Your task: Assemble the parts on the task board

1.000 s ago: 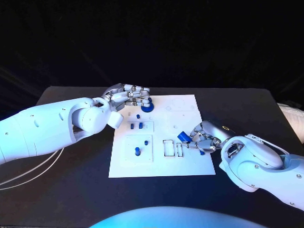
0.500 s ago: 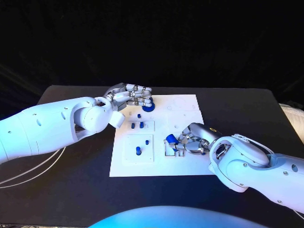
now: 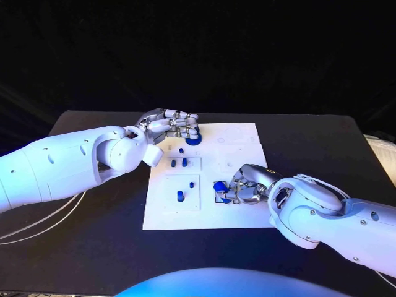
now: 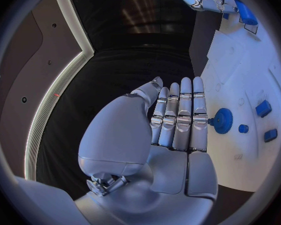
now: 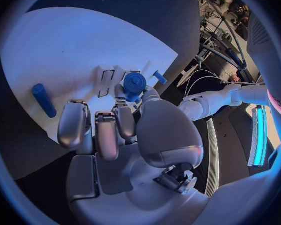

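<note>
Since a second ago my right hand (image 3: 240, 189), pinching a small blue plastic part (image 3: 220, 185), has slid leftward over the flat white task board (image 3: 252, 216) to its slots, while my left wrist view shows my left hand (image 4: 172, 130) flat, fingers together, holding nothing beside the board's round blue knob (image 4: 223, 120), and my right wrist view shows that pinched part (image 5: 134, 82) above the board's slots, so I judge insertion is next, needing careful alignment.

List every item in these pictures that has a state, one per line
task board: flat on the table.
right hand: holds a blue part over the board's rectangular slots.
left hand: holds nothing, fingers straight and together beside the round blue part.
round blue part: seated on the board.
</note>
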You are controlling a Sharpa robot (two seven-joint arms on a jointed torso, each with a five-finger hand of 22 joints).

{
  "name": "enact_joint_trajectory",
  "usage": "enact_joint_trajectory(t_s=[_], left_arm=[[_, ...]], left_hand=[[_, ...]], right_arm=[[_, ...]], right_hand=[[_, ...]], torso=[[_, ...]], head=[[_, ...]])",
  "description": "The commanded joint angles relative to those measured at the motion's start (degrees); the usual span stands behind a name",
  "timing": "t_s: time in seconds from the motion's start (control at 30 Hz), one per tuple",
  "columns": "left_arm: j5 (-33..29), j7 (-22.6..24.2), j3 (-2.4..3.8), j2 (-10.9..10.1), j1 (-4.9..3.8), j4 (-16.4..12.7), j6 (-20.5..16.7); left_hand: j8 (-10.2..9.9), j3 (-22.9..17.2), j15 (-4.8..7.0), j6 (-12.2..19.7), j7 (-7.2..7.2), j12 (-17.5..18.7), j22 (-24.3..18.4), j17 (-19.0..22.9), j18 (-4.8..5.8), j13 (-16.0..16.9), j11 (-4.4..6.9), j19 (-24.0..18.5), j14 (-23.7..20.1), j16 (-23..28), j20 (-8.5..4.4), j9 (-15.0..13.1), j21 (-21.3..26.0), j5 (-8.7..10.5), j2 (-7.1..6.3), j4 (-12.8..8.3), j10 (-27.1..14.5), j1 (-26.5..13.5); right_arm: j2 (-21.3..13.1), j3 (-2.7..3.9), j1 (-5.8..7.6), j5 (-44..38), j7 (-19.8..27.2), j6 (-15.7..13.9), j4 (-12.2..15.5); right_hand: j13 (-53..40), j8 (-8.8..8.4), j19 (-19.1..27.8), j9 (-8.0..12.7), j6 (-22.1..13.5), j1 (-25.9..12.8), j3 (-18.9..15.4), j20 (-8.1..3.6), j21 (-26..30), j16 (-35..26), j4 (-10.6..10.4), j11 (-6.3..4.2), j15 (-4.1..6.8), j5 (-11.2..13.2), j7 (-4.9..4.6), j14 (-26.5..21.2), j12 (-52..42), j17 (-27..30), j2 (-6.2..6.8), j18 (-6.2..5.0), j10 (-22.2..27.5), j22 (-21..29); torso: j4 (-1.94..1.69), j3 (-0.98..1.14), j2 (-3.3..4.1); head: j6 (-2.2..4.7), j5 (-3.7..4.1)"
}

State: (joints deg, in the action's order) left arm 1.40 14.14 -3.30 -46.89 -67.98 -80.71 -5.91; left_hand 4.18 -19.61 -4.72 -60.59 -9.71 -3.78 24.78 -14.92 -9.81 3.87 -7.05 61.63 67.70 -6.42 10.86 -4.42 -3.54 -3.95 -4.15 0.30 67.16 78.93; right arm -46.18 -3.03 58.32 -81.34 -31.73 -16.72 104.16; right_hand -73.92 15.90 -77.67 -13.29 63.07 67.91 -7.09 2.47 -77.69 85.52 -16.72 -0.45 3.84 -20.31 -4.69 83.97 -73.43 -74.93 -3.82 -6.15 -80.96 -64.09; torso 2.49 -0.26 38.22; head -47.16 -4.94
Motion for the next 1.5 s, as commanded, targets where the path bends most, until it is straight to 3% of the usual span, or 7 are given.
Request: enact_joint_trajectory(t_s=[0.03,0.6,0.77,0.93,1.1,1.27,1.5], left_arm=[[-0.14,0.48,0.04,0.04,-0.01,-0.14,0.33],[-0.14,0.48,0.04,0.01,-0.01,-0.1,0.31],[-0.14,0.46,0.04,0.07,-0.01,-0.06,0.36],[-0.14,0.43,0.04,0.07,-0.01,-0.03,0.39],[-0.14,0.34,0.04,0.05,-0.01,-0.01,0.48],[-0.14,0.27,0.04,0.05,-0.01,0.01,0.55],[-0.14,0.2,0.04,0.08,-0.01,0.07,0.67]], left_hand=[[-0.31,0.07,-0.02,0.01,-0.28,0.11,-0.06,0.07,-0.7,0.0,-0.13,0.36,0.35,0.35,-0.04,0.09,-0.14,-0.23,0.05,0.02,-0.09,-0.31],[-0.31,0.07,-0.02,0.01,-0.28,0.11,-0.06,0.07,-0.7,0.0,-0.13,0.36,0.35,0.35,-0.04,0.09,-0.14,-0.23,0.05,0.02,-0.09,-0.31],[-0.31,0.07,-0.02,0.01,-0.28,0.11,-0.06,0.07,-0.7,0.0,-0.13,0.36,0.35,0.35,-0.04,0.09,-0.14,-0.23,0.05,0.02,-0.09,-0.31],[-0.31,0.07,-0.02,0.01,-0.28,0.11,-0.06,0.07,-0.7,0.0,-0.13,0.36,0.35,0.35,-0.04,0.09,-0.14,-0.23,0.05,0.02,-0.09,-0.31],[-0.28,0.05,-0.01,0.0,-0.28,0.09,-0.21,0.08,-0.71,0.0,-0.13,0.39,0.38,0.39,-0.04,0.08,-0.15,-0.22,0.12,0.02,-0.08,-0.28],[-0.28,0.05,-0.01,0.0,-0.28,0.09,-0.21,0.08,-0.71,0.0,-0.13,0.39,0.38,0.39,-0.04,0.08,-0.15,-0.22,0.12,0.02,-0.08,-0.28],[-0.28,0.05,-0.01,0.0,-0.28,0.09,-0.21,0.08,-0.71,0.0,-0.13,0.39,0.38,0.39,-0.04,0.08,-0.15,-0.22,0.12,0.02,-0.08,-0.28]], right_arm=[[0.19,0.01,-0.05,-1.53,-1.41,1.82,-0.16],[0.4,0.01,-0.05,-4.96,-3.07,2.79,-0.33],[0.46,0.01,-0.05,-5.48,-2.7,2.25,-0.26],[0.33,0.01,-0.05,-5.84,-2.26,1.73,-0.13],[0.13,0.01,-0.08,-5.99,-1.47,1.83,0.19],[0.38,0.01,-0.11,-6.13,-1.4,2.76,-0.1],[0.95,0.01,-0.12,-6.27,-1.92,3.53,-0.85]], right_hand=[[0.1,0.4,0.08,-0.64,1.77,-0.61,-0.83,-0.42,-0.16,0.18,0.07,-0.42,0.61,-0.05,1.38,4.74,0.21,-8.38,-0.94,1.06,-0.35,-0.08],[-0.54,2.02,0.14,-3.51,1.47,-5.89,-4.53,-0.74,0.02,-0.07,-0.01,-0.76,0.92,1.49,1.78,4.67,0.55,-8.05,-2.37,1.04,-0.71,0.05],[-0.48,2.77,0.23,-5.2,0.68,-10.45,-8.52,-0.77,0.22,-0.34,-0.02,-0.72,0.91,9.47,1.73,4.59,1.33,-7.68,-1.88,1.01,-0.57,0.26],[-0.38,2.95,0.31,-5.71,0.4,-11.49,-9.56,-0.74,0.34,-0.48,-0.02,-0.69,0.88,11.08,1.7,4.56,1.69,-7.5,-1.83,0.98,-0.48,0.42],[-0.72,3.38,0.31,-6.8,-0.08,-6.47,-9.09,-0.73,0.43,-0.52,1.57,-0.75,0.89,9.87,1.71,4.56,1.82,-7.47,-1.59,0.98,-0.6,0.44],[-0.94,3.71,0.27,-7.78,-0.66,3.36,-5.64,-0.86,0.49,-0.56,7.19,-0.85,1.02,11.67,1.82,4.56,2.05,-7.43,-2.51,0.97,-0.63,0.41],[-1.18,3.87,0.19,-8.29,-0.86,5.75,-4.22,-0.9,0.45,-0.52,8.8,-0.91,1.07,13.83,1.9,4.58,2.04,-7.51,-3.13,1.0,-0.74,0.26]], torso=[[0.04,0.04,0.0],[0.05,0.04,0.01],[0.02,0.03,0.0],[0.04,0.01,0.0],[0.01,0.04,0.02],[-0.01,0.0,-0.01],[-0.03,0.02,0.0]], head=[[-0.12,0.22],[-0.21,0.19],[-0.2,0.21],[-0.25,0.23],[-0.3,0.22],[-0.4,0.25],[-0.54,0.21]])
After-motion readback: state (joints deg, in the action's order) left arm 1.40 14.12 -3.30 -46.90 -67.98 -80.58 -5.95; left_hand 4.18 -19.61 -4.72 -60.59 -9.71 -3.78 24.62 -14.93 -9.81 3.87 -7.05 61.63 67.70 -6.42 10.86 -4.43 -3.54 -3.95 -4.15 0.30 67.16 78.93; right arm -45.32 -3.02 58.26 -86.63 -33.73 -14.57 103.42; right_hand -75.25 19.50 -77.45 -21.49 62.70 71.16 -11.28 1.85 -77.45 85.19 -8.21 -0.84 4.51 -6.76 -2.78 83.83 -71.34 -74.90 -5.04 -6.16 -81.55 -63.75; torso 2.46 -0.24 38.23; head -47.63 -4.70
